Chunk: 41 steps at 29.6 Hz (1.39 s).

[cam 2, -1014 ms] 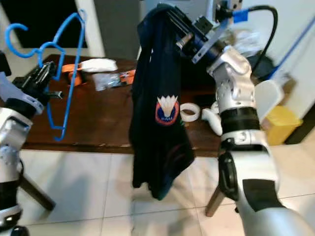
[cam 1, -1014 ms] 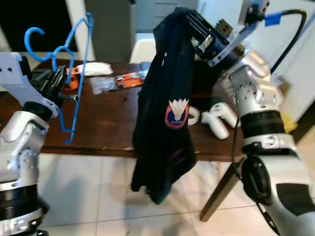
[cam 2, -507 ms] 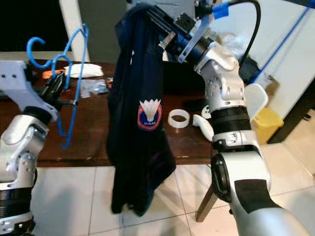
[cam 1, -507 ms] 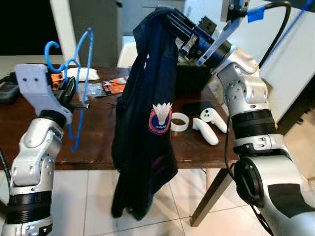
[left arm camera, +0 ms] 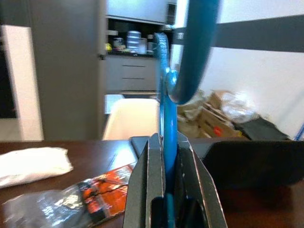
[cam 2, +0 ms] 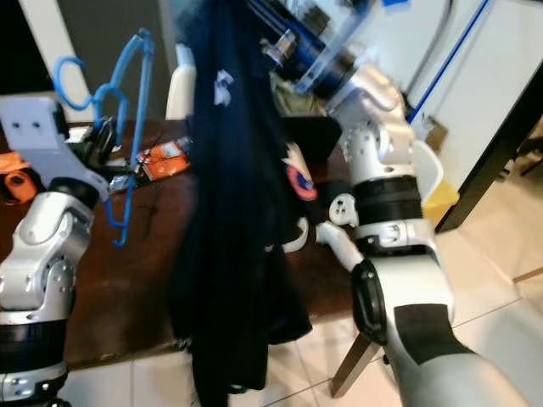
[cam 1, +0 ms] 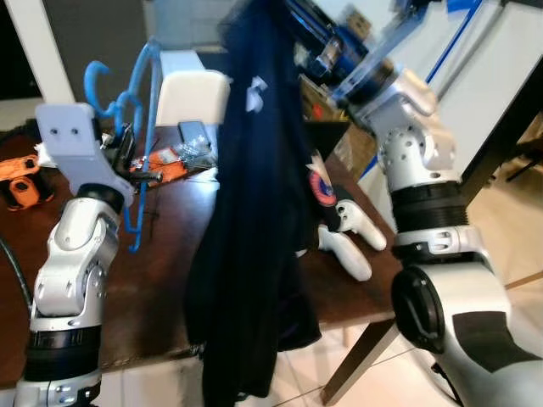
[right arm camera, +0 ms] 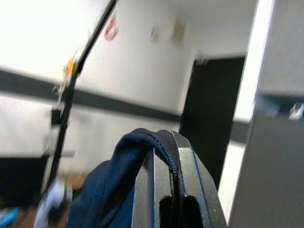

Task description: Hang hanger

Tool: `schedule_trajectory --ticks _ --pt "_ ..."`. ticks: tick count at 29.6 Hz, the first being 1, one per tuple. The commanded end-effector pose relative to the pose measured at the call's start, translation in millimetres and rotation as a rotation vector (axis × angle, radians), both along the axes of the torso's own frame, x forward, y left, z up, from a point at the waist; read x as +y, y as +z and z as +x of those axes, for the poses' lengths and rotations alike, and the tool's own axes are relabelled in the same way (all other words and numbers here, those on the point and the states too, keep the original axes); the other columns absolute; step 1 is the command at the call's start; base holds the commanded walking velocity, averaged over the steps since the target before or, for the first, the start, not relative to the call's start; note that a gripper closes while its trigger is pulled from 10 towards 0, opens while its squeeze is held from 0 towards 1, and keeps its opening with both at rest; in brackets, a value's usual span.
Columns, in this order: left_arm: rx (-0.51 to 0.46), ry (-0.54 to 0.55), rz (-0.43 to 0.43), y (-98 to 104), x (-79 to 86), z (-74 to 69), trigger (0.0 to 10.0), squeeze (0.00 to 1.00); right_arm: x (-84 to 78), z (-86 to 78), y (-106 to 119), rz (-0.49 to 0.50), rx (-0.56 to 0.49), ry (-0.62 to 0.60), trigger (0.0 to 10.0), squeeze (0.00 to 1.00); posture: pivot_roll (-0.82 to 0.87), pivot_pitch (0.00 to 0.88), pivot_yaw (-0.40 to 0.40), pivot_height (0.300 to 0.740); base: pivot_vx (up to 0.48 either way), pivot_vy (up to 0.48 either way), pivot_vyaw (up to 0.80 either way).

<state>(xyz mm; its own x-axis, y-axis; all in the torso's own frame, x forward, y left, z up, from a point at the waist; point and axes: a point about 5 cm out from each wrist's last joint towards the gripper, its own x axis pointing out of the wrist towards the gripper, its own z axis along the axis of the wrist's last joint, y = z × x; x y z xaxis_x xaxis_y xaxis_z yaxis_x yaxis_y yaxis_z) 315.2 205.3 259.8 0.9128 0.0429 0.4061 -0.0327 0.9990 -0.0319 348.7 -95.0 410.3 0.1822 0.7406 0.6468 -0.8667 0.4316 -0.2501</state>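
A blue plastic hanger (cam 1: 136, 119) stands upright over the dark wooden table (cam 1: 161, 280), its hook up. My left gripper (cam 1: 127, 146) is shut on its shoulder near the hook; in the left wrist view the hanger (left arm camera: 167, 95) runs between the fingers (left arm camera: 147, 190). A dark navy shirt (cam 1: 254, 220) with a round badge hangs down in the middle. My right gripper (cam 1: 293, 10), raised high, is shut on the shirt's top edge; in the right wrist view the cloth (right arm camera: 118, 190) is pinched between the fingers (right arm camera: 187, 180).
On the table lie white game controllers (cam 1: 348, 242), orange and clear packets (cam 1: 165, 161) and an orange tool (cam 1: 17, 170). A white chair (cam 1: 191, 93) stands behind the table. A table leg (cam 1: 352, 365) slants down to the tiled floor.
The whole view has shifted, so the camera turned. The shirt has swung and twisted, its badge now facing right. The hanger stays upright in my left gripper.
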Motion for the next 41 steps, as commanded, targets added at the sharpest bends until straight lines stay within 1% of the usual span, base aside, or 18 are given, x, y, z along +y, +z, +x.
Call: schedule_trajectory --ticks 1,9,11,13,16,19,20,21,24,25,28,29,30,31,33,34,35,41 --pt "-0.009 0.012 -0.001 -1 -10.1 -0.6 10.0 0.0 -17.0 -14.6 38 0.16 -0.061 0.05 10.0 0.0 0.02 0.0 -0.081 0.74 0.0 0.0 0.0" --pt "-0.001 0.071 0.023 -5 -16.0 -1.8 10.0 0.0 -20.7 -17.6 60 0.241 -0.081 0.006 10.0 0.0 0.02 0.0 -0.083 0.74 0.0 0.0 0.0" --pt "0.007 0.085 0.017 -7 -15.9 -2.0 10.0 0.0 -19.5 -11.9 58 0.209 -0.044 -0.043 10.0 0.0 0.02 0.0 -0.083 0.74 0.0 0.0 0.0" --pt "0.01 0.093 0.02 -9 -15.9 -1.9 10.0 0.0 -4.6 0.2 39 0.05 0.011 -0.109 10.0 0.0 0.02 0.0 -0.083 0.74 0.0 0.0 0.0" --pt "0.01 0.096 0.023 -9 -16.0 -1.8 10.0 0.0 -0.3 3.3 33 0.001 0.028 -0.123 10.0 0.0 0.02 0.0 -0.083 0.74 0.0 0.0 0.0" --pt "0.005 0.115 0.033 -8 -15.8 -2.0 10.0 0.0 27.1 4.9 -21 -0.348 0.03 -0.108 10.0 0.0 0.02 0.0 -0.084 0.74 0.0 0.0 0.0" --pt "0.005 0.119 0.032 -8 -15.8 -2.0 10.0 0.0 31.5 3.9 -33 -0.419 0.031 -0.098 10.0 0.0 0.02 0.0 -0.084 0.74 0.0 0.0 0.0" --pt "0.009 0.126 0.035 -9 -15.3 -1.9 10.0 0.0 32.7 5.6 -46 -0.509 0.042 -0.112 10.0 0.0 0.02 0.0 -0.083 0.74 0.0 0.0 0.0" --pt "0.011 0.131 0.036 -9 -14.9 -1.8 10.0 0.0 32.9 6.9 -55 -0.566 0.053 -0.121 10.0 0.0 0.02 0.0 -0.083 0.74 0.0 0.0 0.0" --pt "0.012 0.137 0.039 -10 -14.3 -1.7 10.0 0.0 28.8 11.1 -71 -0.681 0.074 -0.146 10.0 0.0 0.02 0.0 -0.083 0.74 0.0 0.0 0.0" --pt "0.011 0.138 0.046 -9 -15.1 -1.4 10.0 0.0 13.8 10.8 -101 -0.901 0.12 -0.132 10.0 0.0 0.02 0.0 -0.082 0.74 0.0 0.0 0.0" --pt "0.012 0.135 0.047 -10 -16.1 -1.4 10.0 0.0 9.1 7.9 -109 -0.96 0.127 -0.112 10.0 0.0 0.01 0.0 -0.078 0.74 0.0 0.0 0.0" --pt "0.012 0.135 0.047 -10 -16.1 -1.4 10.0 0.0 9.1 7.9 -109 -0.96 0.127 -0.112 10.0 0.0 0.01 0.0 -0.078 0.74 0.0 0.0 0.0" --pt "0.015 0.128 0.047 -11 -17.8 -1.2 10.0 0.0 4.2 4.2 -119 -1.018 0.149 -0.08 10.0 0.72 0.01 0.0 -0.077 0.74 0.0 0.0 0.0" --pt "0.015 0.128 0.047 -11 -17.8 -1.2 10.0 0.0 4.2 4.2 -119 -1.018 0.149 -0.08 10.0 0.72 0.01 0.0 -0.077 0.74 0.0 0.0 0.0" --pt "0.018 0.12 0.044 -11 -19.5 -0.9 10.0 0.0 0.4 1.1 -127 -1.071 0.161 -0.058 10.0 0.92 0.01 0.0 -0.077 0.74 0.0 0.0 0.0" --pt "0.02 0.112 0.044 -12 -21.2 -0.6 10.0 0.0 -3.1 -2.8 -136 -1.126 0.172 -0.036 10.0 1.0 0.01 0.0 -0.077 0.74 0.0 0.0 0.0" --pt "0.028 0.099 0.035 -12 -22.6 -0.3 10.0 0.0 -11.8 -18.3 -150 -1.197 0.2 0.062 10.0 1.0 0.02 0.0 -0.071 0.74 0.0 0.0 0.0"
